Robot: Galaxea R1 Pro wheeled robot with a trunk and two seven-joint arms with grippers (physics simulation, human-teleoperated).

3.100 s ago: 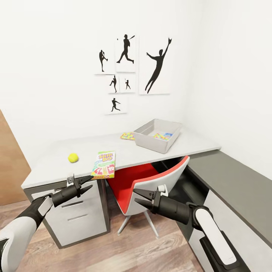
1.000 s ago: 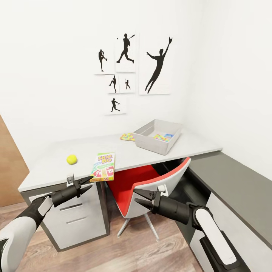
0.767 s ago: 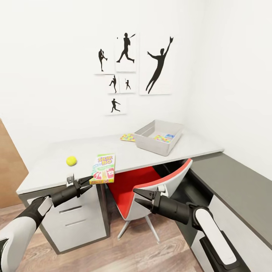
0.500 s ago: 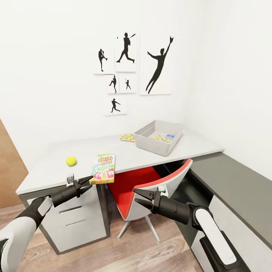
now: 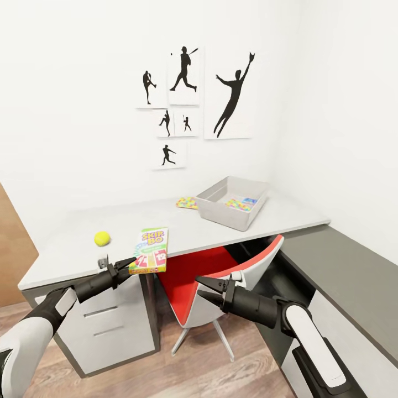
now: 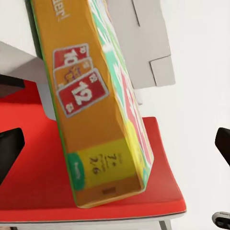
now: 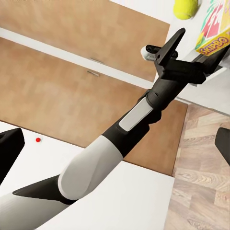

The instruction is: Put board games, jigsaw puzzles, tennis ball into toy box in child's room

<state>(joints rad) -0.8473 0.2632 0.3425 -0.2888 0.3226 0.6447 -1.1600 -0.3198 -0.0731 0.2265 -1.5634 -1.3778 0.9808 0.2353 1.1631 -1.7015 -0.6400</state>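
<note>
The table [image 5: 66, 257] carries the tennis ball [image 5: 101, 238] at its left and a SKIP BO board game [image 5: 150, 250] that overhangs the front edge. My left gripper [image 5: 127, 266] is open, and its fingertips reach the game's near end. In the left wrist view the board game [image 6: 96, 120] lies between the wide-apart fingers [image 6: 9, 148]. Further back stands the toy box [image 5: 221, 213] with a jigsaw puzzle [image 5: 236, 204] inside. Another jigsaw puzzle [image 5: 187, 202] lies on the table beside it. My right gripper [image 5: 207, 288] hangs open and empty in front of the chair.
A red and white chair [image 5: 221, 271] is tucked under the table, right of the white drawers [image 5: 108, 326]. A low dark grey cabinet [image 5: 342, 276] runs along the right wall. A brown door [image 5: 14, 254] stands at the left. The floor is wood planks.
The whole view has shifted: the table now sits lower, wider and nearer. The game's near end now lies at my left gripper's tips. Both arms keep their pose.
</note>
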